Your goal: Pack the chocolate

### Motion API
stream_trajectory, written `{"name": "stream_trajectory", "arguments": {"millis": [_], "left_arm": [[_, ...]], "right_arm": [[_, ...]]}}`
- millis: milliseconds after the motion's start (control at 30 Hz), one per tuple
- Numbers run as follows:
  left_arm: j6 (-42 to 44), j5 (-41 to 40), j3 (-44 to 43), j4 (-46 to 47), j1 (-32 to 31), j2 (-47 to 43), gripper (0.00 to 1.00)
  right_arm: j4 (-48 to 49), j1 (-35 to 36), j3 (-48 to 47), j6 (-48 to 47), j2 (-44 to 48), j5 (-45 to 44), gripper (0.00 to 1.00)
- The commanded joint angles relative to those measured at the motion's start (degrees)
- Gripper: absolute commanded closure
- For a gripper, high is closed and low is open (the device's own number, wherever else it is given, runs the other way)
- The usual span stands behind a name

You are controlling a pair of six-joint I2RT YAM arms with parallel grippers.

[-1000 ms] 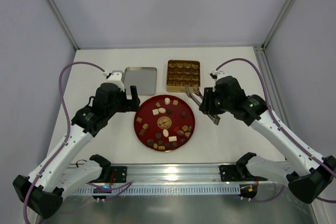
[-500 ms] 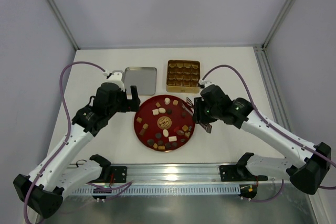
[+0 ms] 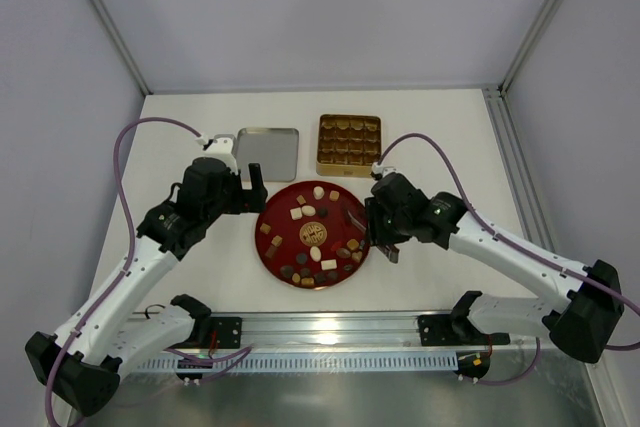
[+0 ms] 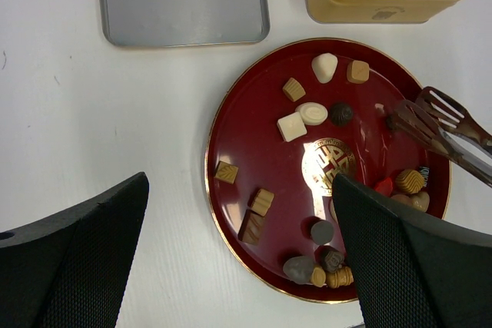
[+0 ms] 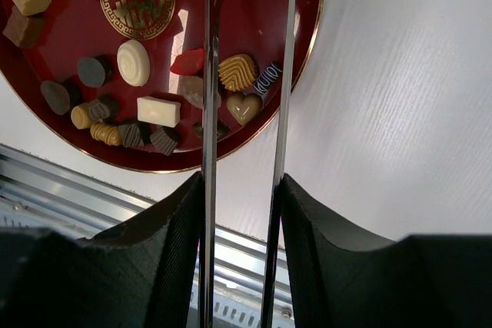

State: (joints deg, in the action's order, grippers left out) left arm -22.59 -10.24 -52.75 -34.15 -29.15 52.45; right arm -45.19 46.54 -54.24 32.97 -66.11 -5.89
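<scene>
The chocolate (image 4: 292, 126) lies scattered over a round red plate (image 4: 254, 136) in the middle of the white counter (image 3: 180, 127): dark, tan and cream pieces, thickest along the near rim. The right pincer (image 5: 242, 190) is closed partway on a pair of metal tongs (image 5: 208, 113), its fingers pressing on the two arms. The slotted tips reach over the plate's right side, next to a dark piece (touching or not, I cannot tell). The left pincer (image 4: 240, 182) hangs wide open above the plate's left edge, holding nothing. Behind the plate stand a gold tin (image 4: 384, 9) with empty brown compartments and a flat grey tray (image 4: 183, 1), side by side.
</scene>
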Motion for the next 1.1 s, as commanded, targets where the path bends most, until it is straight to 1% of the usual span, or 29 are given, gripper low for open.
{"name": "stream_trajectory", "arguments": {"millis": [0,300,367,633,833,1067], "left_arm": [[-0.6,0.2,-1.2,1.3,0.0,-0.6,0.00],[-0.7,0.3,-1.2,1.2,0.0,-0.6,0.00],[-0.7,0.4,-1.1,1.3,-0.1,-0.5,0.00],[-0.6,0.6,-1.3,1.3,-0.1,-0.7,0.00],[-0.7,0.7,-1.3,1.2,-0.1,-0.8,0.00],[-0.6,0.5,-1.0,1.2,0.0,-1.0,0.00]], "right_arm": [[3.4,1.1,0.3,1.6,-0.9,-1.2,0.55],[4.1,2.0,1.2,2.1,-3.1,-2.5,0.56],[4.0,2.1,1.2,2.1,-3.1,-2.5,0.58],[3.7,2.4,0.8,2.4,-3.1,-2.7,0.61],[4.0,2.5,0.6,2.4,-3.7,-2.9,0.65],[2.9,2.5,-1.5,1.7,-3.9,-3.0,0.77]]}}
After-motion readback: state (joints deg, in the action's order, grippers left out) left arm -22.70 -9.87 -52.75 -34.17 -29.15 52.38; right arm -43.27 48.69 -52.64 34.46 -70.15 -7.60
